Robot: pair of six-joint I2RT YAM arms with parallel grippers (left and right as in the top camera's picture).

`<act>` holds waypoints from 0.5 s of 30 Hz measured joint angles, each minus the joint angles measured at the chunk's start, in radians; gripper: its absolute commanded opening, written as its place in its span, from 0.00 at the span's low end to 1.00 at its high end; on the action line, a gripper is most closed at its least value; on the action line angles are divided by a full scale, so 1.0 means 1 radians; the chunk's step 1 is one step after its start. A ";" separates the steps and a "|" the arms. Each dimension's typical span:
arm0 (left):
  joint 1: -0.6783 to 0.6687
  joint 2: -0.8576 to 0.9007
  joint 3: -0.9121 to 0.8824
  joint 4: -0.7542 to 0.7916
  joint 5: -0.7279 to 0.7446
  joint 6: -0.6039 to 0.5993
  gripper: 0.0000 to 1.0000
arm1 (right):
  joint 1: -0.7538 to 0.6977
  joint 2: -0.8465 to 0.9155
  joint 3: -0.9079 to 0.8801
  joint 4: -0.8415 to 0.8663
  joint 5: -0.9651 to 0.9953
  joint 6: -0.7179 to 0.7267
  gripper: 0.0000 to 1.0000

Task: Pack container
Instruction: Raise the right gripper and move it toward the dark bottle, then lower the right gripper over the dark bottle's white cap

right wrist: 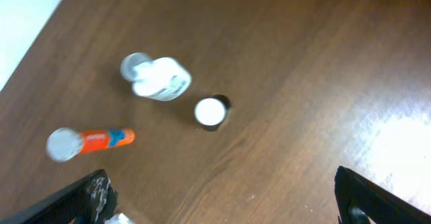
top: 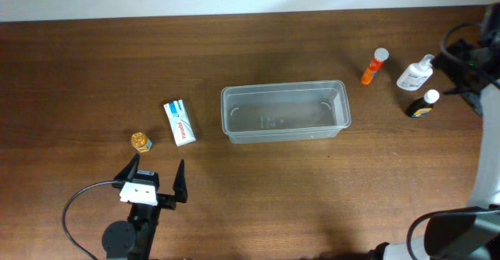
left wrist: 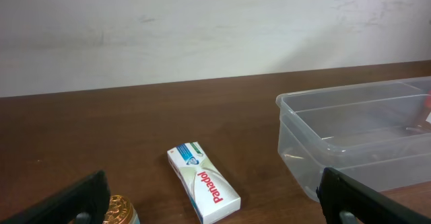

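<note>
Seeing dark brown wood grain on the worktop (top: pixel 78 73), clear milky container (top: pixel 284 87), white box (top: pixel 179 122) with red lettering and teal, gold jar lid (top: pixel 141 141), orange tube (top: pixel 370 71) with white cap (top: pixel 381 54), black bottle (top: pixel 421 106) white-capped too.

Container (left wrist: pixel 300 143) cut off right, gold-lidded jar (left wrist: pixel 120 211) cropped below, orange tube (right wrist: pixel 94 141) blurred

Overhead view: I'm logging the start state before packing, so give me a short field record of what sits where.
container: clear plastic rectangular tub, table centre, empty
left of it: white Panadol box; gold-capped small jar
right of it: orange tube with white cap; white pump bottle; dark bottle with white cap
left gripper: jaws open, holding nothing
right gripper: jaws open, holding nothing
</note>
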 measured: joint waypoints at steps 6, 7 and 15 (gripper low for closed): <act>0.000 0.000 0.000 0.000 0.000 0.000 0.99 | -0.059 0.001 0.000 -0.013 -0.087 0.022 0.98; 0.000 0.000 0.000 0.000 0.000 0.000 0.99 | -0.060 0.002 0.000 -0.014 -0.105 0.023 0.98; 0.000 0.000 0.000 0.000 0.000 0.000 1.00 | -0.058 0.062 0.000 -0.032 -0.155 0.019 0.98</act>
